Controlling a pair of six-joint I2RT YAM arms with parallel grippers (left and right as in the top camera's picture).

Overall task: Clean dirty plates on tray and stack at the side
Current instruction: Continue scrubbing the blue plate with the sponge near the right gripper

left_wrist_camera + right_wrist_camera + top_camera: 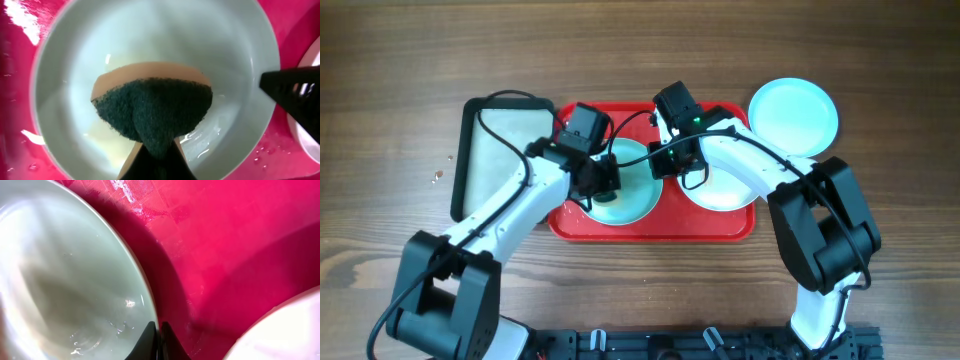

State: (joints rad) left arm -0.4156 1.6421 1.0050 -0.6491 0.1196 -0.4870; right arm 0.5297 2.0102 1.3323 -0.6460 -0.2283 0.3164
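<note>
A pale turquoise plate (638,197) lies in the left half of the red tray (650,229). My left gripper (603,185) is shut on a sponge (152,105), dark green pad up, and presses it on the wet inside of this plate (150,35). My right gripper (658,165) is shut on the plate's right rim (65,280), one finger inside and one outside (159,330). A white plate (725,190) lies in the tray's right half. A second turquoise plate (795,115) lies on the table beyond the tray's far right corner.
A black-rimmed tray with a pale inside (500,150) stands against the red tray's left side. The red tray floor (225,245) is wet with droplets. The white plate's edge (285,330) is close beside the right gripper.
</note>
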